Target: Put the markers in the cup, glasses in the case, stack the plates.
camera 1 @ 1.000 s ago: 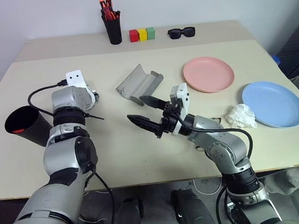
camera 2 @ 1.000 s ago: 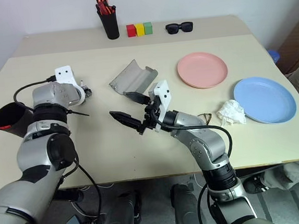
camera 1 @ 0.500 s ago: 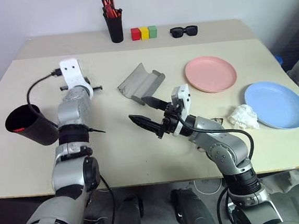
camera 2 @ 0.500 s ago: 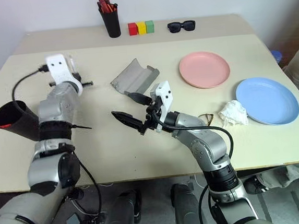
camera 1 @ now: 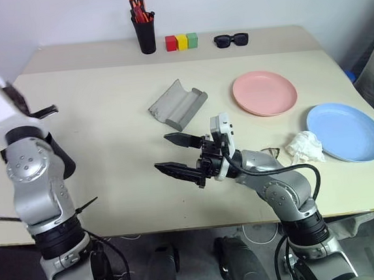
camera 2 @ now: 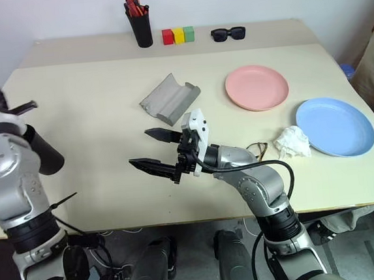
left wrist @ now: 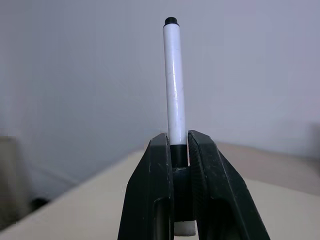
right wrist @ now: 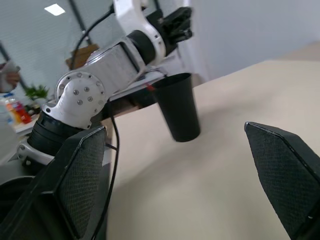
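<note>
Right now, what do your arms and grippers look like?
Both arms are silver-grey metal with black joint bands and thin black cables looping along them. Each wrist carries a white block. The left gripper and the right gripper each have two black tapered fingers with finely ribbed inner pads.

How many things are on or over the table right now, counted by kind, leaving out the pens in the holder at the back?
Plates: 2, pink and blue
Cups and holders: 2, black cup, pen holder
Markers: 1, white marker
Glasses: 2, eyeglasses, sunglasses
Cases: 1, grey case
Blocks: 3, red, yellow, green
Tissues: 1, crumpled tissue
Total: 12
</note>
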`<state>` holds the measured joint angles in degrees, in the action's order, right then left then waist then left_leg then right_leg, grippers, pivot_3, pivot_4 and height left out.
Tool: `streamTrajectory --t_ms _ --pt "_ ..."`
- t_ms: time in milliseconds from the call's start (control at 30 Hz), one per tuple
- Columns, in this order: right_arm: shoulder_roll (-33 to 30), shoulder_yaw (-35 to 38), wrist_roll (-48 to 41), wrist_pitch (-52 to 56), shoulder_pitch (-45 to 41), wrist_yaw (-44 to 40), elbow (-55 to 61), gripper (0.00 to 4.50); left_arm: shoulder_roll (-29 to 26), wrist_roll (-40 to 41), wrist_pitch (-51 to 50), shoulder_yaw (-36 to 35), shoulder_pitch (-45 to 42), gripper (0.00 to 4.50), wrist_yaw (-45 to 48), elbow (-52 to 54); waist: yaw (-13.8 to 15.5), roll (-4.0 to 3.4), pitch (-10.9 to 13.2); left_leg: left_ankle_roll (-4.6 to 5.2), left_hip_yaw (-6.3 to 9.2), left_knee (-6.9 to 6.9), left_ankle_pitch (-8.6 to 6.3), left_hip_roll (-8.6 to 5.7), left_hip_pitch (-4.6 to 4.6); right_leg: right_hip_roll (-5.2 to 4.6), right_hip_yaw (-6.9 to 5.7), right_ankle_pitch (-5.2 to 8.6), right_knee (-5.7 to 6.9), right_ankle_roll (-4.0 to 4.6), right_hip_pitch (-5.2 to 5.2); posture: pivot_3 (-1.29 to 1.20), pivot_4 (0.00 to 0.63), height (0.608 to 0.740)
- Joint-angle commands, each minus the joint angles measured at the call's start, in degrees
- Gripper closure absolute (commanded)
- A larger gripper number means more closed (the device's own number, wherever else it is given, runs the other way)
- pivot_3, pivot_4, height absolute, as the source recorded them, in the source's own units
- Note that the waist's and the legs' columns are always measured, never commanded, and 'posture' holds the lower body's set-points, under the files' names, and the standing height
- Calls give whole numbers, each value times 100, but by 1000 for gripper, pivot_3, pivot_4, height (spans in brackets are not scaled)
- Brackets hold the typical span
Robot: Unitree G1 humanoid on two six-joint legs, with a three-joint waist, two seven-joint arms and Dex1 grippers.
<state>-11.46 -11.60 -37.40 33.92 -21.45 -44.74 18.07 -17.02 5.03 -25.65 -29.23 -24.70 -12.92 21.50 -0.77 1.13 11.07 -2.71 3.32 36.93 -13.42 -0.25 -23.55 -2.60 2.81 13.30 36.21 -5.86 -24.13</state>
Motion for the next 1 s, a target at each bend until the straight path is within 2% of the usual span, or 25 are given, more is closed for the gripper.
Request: streamTrajectory --t_ms 33,333,1000 --pt "50 -1 -254 145 -95 -53 197 0 -26 -216 21 -65 170 4453 -178 604 2 3 -2 0 0 2 0 -1 0 0 0 0 -2 0 2 0 150 740" --pt "3 -24 -330 343 -158 -103 199 0 313 -507 34 151 815 4453 -327 1160 -15 4 -2 0 -1 3 0 1 3 1 0 0 -3 1 4 0 150 740" --pt "3 -28 -268 304 -108 18 227 0 652 -839 399 212 1241 4453 -480 1102 -18 6 -4 0 -1 4 0 1 3 2 -1 1 -3 1 5 0 150 740"
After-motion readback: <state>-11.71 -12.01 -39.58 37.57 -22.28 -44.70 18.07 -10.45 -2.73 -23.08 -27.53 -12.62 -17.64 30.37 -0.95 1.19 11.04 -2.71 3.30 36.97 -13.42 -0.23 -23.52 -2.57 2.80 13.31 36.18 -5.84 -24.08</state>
